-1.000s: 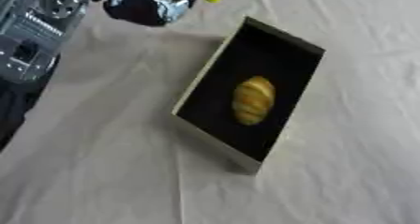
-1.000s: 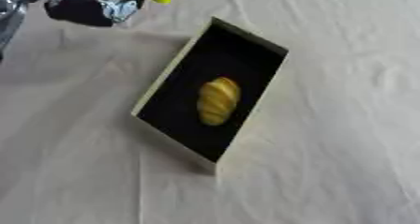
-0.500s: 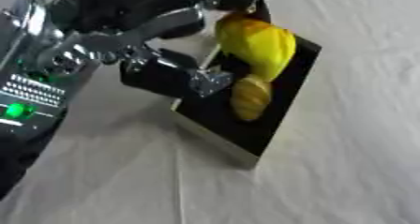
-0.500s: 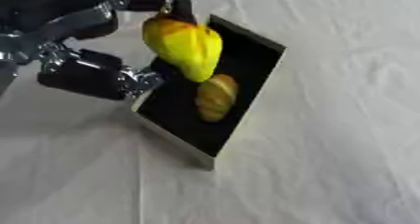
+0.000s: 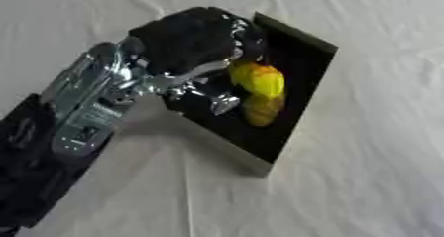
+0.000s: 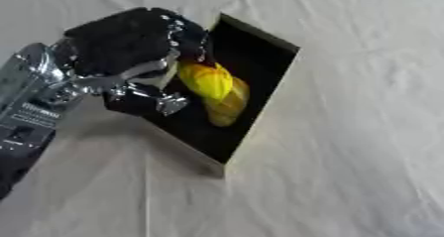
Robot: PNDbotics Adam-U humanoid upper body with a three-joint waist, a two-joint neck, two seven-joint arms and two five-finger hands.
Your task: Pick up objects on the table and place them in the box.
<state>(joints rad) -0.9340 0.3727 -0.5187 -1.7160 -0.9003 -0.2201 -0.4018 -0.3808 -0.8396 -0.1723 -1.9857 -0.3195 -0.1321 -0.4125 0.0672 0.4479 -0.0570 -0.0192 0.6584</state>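
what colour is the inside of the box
Black inside, with pale cream outer walls; the right eye view shows it best.

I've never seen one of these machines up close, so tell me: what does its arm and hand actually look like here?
Only the left arm shows. Its left hand is bulky and matt black, with shiny silver pieces at the fingers. Behind it the forearm is a silver metal block carrying a small label with markings too blurred to read. Further back the arm turns black. No cables show.
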